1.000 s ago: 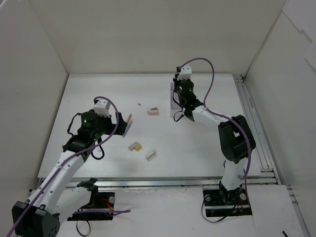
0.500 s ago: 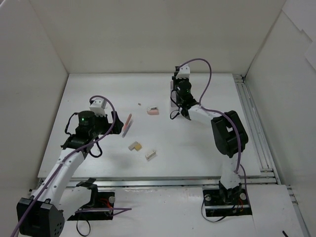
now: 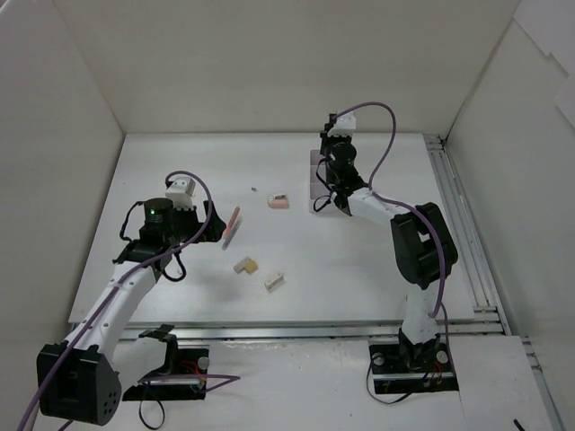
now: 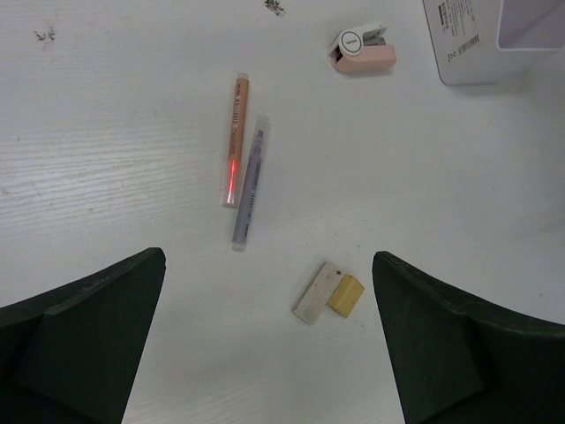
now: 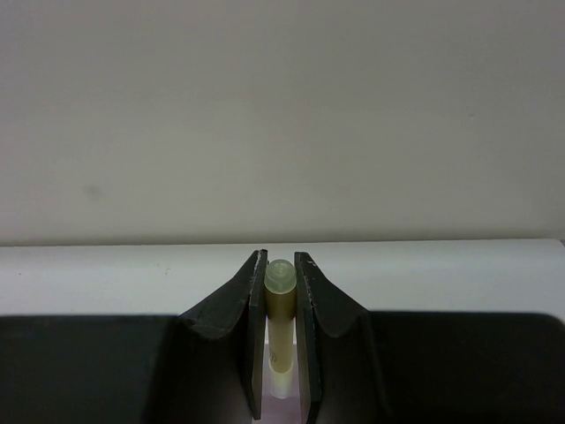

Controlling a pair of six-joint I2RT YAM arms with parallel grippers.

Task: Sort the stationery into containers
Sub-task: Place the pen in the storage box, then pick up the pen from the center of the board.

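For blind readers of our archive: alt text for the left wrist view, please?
The open left tool hangs over a table where an orange pen and a purple pen lie side by side. A cream-and-tan block, a pink eraser-like item and a white box lie nearby.

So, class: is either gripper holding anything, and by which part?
The right gripper clamps a pale yellow-green pen near its rounded end. The left gripper is open and empty.
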